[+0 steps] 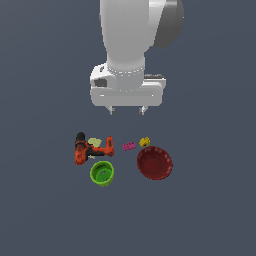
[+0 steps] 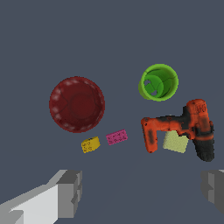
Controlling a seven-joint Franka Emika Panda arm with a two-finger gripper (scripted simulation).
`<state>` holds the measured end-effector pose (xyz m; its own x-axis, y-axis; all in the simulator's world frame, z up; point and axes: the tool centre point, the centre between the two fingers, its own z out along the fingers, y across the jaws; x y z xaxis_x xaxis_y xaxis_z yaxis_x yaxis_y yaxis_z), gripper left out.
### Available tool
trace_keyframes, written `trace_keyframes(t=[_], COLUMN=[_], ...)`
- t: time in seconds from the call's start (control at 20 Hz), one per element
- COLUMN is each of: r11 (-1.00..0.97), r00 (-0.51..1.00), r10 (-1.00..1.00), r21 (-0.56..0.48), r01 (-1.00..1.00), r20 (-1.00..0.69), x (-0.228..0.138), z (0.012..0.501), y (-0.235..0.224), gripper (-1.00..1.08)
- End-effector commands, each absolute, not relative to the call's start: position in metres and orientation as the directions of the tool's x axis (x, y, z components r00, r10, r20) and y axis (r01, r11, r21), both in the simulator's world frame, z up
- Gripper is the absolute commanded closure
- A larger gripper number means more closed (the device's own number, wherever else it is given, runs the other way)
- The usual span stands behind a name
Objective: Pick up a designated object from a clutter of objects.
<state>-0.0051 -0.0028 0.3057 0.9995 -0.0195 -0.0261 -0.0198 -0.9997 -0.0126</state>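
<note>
my gripper (image 1: 127,110) hangs wide open and empty, above the clutter. below it lies the pink brick (image 1: 129,146), between the yellow piece (image 1: 144,142) and the power drill (image 1: 90,148), near the dark red bowl (image 1: 155,162) and green cup (image 1: 102,173).

Surface: table (image 1: 40,210), uniform dark slate grey-blue, unpatterned. Brick (image 2: 117,137): magenta-pink, top face marked with rows of small darker studs. Small block (image 2: 90,144): yellow-orange with faint dark specks. Bowl (image 2: 76,104): dark red, a ring of pale flecks around the rim. Cup (image 2: 159,82): lime green, darker green inside. Power drill (image 2: 183,128): orange-red body, black grip sections and orange-red base. Flat square piece (image 2: 176,142) against the drill: pale yellowish. Gripper (image 1: 127,110): white housing, light grey fingers (image 2: 70,192).
</note>
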Motion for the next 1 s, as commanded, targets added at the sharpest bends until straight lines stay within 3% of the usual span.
trace_keyframes(t=[0.0, 0.5, 0.95], r11=[-1.000, -0.998, -1.000], r00=[0.999, 0.998, 1.000], r10=[-0.019, 0.054, 0.001], r21=[-0.013, 0.012, 0.008], r01=[-0.020, 0.055, 0.001], r20=[-0.026, -0.013, -0.013], x=[-0.005, -0.002, -0.001], z=[0.306, 0.319, 0.307], y=[-0.003, 0.015, 0.015], gripper=[-0.92, -0.92, -0.92])
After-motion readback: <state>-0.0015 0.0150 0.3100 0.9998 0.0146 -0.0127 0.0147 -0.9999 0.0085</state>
